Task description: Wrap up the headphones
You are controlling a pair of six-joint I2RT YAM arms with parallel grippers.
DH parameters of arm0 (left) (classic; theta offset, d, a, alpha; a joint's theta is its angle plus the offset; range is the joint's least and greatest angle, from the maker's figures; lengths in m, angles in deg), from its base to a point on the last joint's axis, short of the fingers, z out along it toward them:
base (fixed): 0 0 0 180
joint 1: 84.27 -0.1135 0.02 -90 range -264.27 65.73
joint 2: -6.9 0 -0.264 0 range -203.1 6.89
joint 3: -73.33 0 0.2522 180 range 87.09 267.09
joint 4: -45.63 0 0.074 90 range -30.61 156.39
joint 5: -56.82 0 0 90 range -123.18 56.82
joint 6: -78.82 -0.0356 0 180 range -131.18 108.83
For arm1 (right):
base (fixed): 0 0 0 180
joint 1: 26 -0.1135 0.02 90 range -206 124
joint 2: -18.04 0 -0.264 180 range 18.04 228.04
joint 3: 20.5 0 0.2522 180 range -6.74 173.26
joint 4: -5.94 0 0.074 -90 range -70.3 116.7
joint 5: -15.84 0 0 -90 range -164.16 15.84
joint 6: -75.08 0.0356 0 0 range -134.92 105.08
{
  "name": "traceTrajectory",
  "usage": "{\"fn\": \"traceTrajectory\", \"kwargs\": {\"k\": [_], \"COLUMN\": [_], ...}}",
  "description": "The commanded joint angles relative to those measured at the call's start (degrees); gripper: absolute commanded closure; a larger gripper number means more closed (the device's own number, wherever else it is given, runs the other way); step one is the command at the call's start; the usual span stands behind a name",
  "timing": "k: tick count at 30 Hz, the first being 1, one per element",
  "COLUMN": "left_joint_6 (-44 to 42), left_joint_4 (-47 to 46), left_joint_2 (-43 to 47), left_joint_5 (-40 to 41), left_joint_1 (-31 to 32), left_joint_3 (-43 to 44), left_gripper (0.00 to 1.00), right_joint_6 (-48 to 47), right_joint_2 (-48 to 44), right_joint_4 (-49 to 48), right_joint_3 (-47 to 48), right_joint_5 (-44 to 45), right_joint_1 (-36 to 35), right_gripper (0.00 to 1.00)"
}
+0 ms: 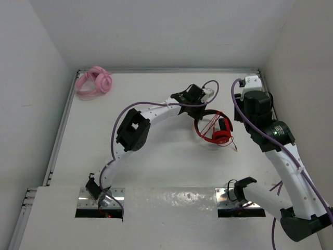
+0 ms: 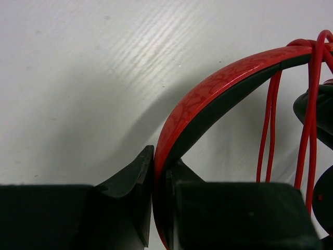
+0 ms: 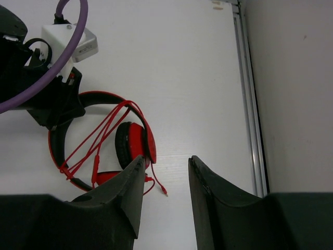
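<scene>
The left gripper [image 2: 162, 156] clamps the headband [image 2: 208, 88], pinning the headphones [image 1: 222, 136] right of the worktop's [image 1: 156, 166] centre; the half-open, empty right gripper [image 3: 166, 159] should catch the cable [image 2: 311, 104] by its loose end and wind snugly.

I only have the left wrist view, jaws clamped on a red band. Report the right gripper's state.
Observer: The right gripper is open with nothing between its fingers; the red over-ear headphones lie on the table ahead of it.
Operator: Give me the cable's free end.
Observer: The thin red cable ends in a plug end lying loose on the white table, beside a round red earcup.
Operator: List anything else out there.
Observer: A pair of pink headphones sits at the table's far left corner.
</scene>
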State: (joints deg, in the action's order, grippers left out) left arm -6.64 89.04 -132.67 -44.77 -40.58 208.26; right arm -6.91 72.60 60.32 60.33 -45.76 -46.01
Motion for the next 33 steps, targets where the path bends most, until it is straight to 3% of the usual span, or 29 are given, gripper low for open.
{"fn": "traceTrajectory", "kwargs": {"k": [1, 2, 6, 7, 9, 12, 16, 20, 29, 33], "left_joint_6": [3.7, 3.9, 5.8, 6.1, 6.5, 6.1, 5.0, 4.0, -6.6, -11.6], "left_joint_4": [-6.1, -6.7, -8.0, -8.2, -8.2, -7.5, -5.4, -3.2, 5.7, 8.5], "left_joint_2": [-0.5, -1.0, -2.5, -3.1, -3.6, -3.6, -0.7, 5.4, 29.9, 39.9], "left_joint_5": [-1.9, -1.7, -1.3, -1.8, -2.4, -2.6, 0.7, 2.6, 7.1, 10.1], "left_joint_1": [1.7, 2.0, 3.3, 3.3, 3.4, 3.4, 3.0, -0.7, -13.9, -20.0], "left_joint_3": [3.5, 3.1, 1.7, 1.4, 1.1, 0.9, 1.9, 1.9, -7.4, -17.6], "left_gripper": [1.00, 1.00, 0.83, 0.71, 0.58, 0.43, 0.30, 0.01, 0.00, 0.00], "right_joint_6": [1.9, 1.9, 2.5, 2.5, 2.6, 3.1, 4.4, 6.0, 9.7, 9.7], "right_joint_2": [-1.6, -2.3, -3.1, -3.1, -3.1, -2.9, -3.3, -4.2, -5.3, -5.1], "right_joint_4": [2.1, 2.2, 2.4, 2.5, 2.7, 3.1, 3.4, 3.1, -0.5, -1.4], "right_joint_3": [-2.3, -2.9, -5.4, -5.5, -5.8, -5.7, -5.7, -7.6, -13.1, -13.8], "right_joint_5": [1.4, 1.4, 0.9, 0.6, 0.1, 0.0, 0.3, -0.4, -0.8, -0.5], "right_joint_1": [0.1, 0.1, 0.1, 0.1, 0.1, 0.1, 0.1, 0.1, 0.1, 0.1], "right_gripper": [0.61, 0.60, 0.59, 0.59, 0.59, 0.59, 0.57, 0.54, 0.47, 0.42]}}
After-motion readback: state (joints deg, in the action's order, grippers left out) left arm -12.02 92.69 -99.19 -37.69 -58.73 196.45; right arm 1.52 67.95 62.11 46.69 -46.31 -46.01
